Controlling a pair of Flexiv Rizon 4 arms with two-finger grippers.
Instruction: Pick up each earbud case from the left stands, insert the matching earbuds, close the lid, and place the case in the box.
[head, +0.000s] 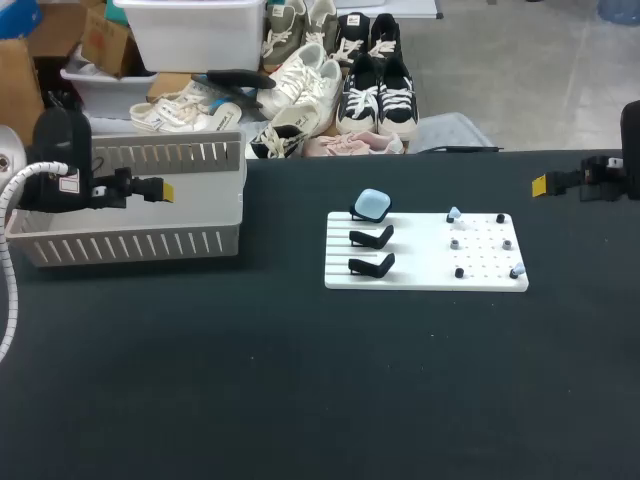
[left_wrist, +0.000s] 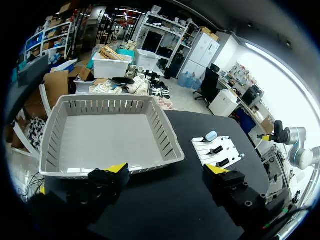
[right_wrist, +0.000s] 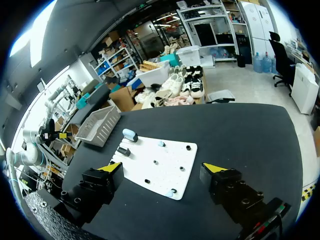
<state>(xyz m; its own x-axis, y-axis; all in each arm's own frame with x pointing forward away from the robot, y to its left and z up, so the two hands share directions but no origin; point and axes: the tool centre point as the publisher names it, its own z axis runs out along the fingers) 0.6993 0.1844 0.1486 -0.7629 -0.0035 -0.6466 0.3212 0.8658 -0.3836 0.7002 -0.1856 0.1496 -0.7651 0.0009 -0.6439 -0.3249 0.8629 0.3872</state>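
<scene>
A light blue earbud case sits closed on the rearmost of three black stands at the left of a white board. The two nearer stands are bare. Pale blue earbuds rest on the board's right half among small pegs. My left gripper hangs open over the grey basket, far left of the board. My right gripper is open beyond the board's right end. In the right wrist view the right gripper faces the board and the case.
In the left wrist view my left gripper is above the near wall of the basket, which holds nothing; the case and board lie beyond. Bare black tabletop spreads in front of the board.
</scene>
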